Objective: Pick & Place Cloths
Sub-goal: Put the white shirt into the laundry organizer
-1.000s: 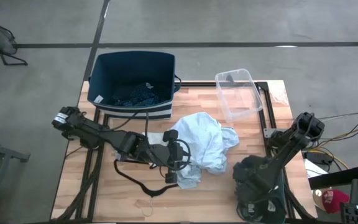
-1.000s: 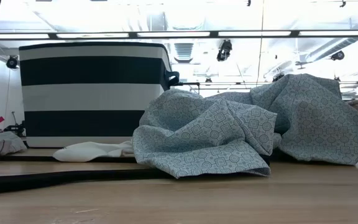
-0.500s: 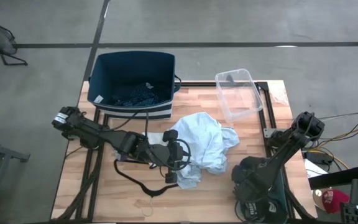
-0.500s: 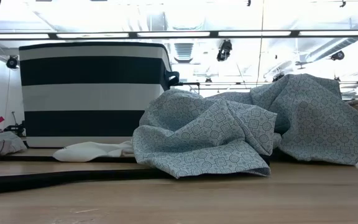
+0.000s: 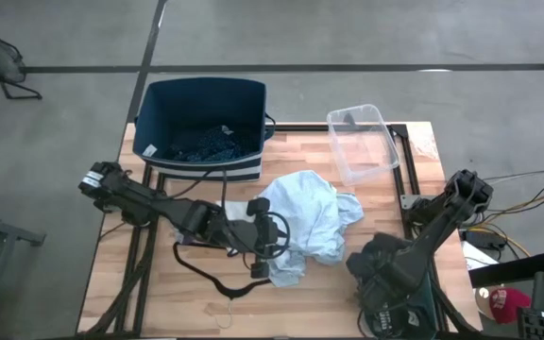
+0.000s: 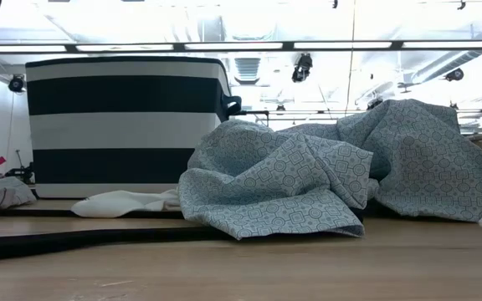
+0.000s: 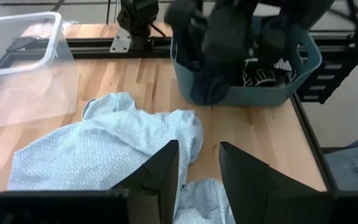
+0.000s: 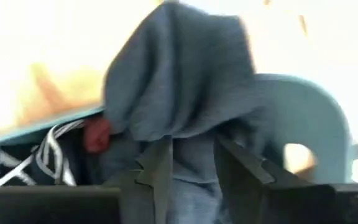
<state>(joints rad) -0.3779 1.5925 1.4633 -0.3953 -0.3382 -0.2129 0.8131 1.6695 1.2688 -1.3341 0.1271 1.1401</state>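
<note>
High view first: your left gripper [image 5: 270, 250] hangs over the 8 o'clock edge of the large, crumpled pale-blue patterned shirt [image 5: 310, 222], which lies mid-table on the wooden table [image 5: 159, 293]. Its fingers stand parted with nothing between them, and the shirt lies well below.

Your right gripper [image 5: 371, 269] sits at 4 o'clock, over the pale teal plastic basket [image 7: 303, 68] at the table's edge. From its wrist camera you see a dark teal soft cloth [image 8: 179, 74] draped over the basket's rim. The claw is released, its fingers parted just beside the cloth.

A navy white-dotted piece [image 5: 206, 144] lies inside the stiff navy fabric bin with white stripes [image 5: 201, 113] at 11 o'clock. A clear plastic container [image 5: 362, 142] rests at 1 o'clock. From the low view, a small white piece [image 6: 124, 201] lies flat between bin and shirt.
</note>
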